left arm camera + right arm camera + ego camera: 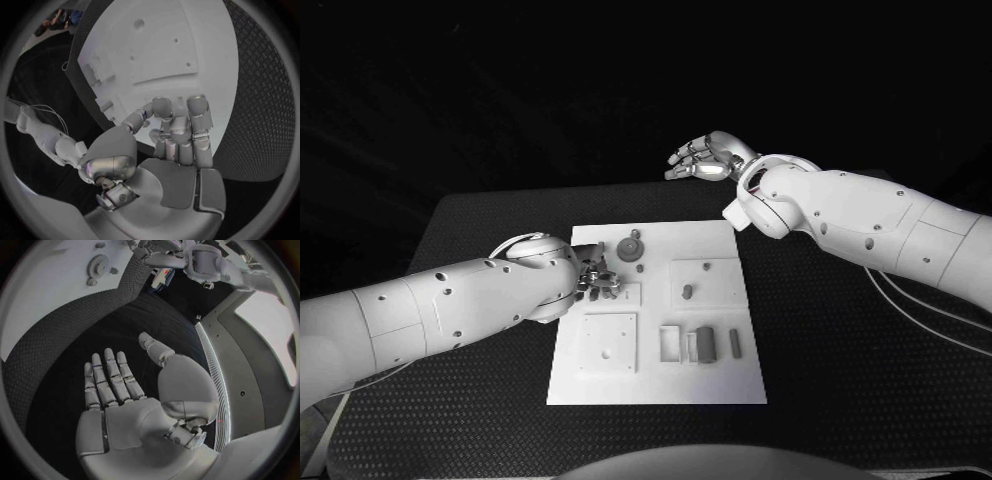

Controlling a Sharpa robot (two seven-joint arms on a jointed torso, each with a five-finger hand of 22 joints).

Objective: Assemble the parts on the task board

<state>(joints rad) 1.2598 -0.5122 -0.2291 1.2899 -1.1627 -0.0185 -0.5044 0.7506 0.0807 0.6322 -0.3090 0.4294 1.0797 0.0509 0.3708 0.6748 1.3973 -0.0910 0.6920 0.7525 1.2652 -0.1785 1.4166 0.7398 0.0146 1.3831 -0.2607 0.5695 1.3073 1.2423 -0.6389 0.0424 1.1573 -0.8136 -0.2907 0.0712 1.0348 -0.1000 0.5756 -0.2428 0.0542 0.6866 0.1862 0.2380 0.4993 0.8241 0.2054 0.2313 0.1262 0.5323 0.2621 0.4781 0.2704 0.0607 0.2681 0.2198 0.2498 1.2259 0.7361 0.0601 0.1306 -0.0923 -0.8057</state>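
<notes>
The left hand hovers low over the white task board with fingers curled together; whether it pinches a part I cannot tell. Nearby lies a gear. The right hand waits flat and empty, well away. Likely a seating step; alignment comes next.

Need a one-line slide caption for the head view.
Left hand works at the white task board; right hand hovers open beyond the table's far edge.

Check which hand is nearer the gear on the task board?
Left. The left hand is over the task board, just beside the gear. The right hand is raised off the board, beyond its far edge.
</notes>
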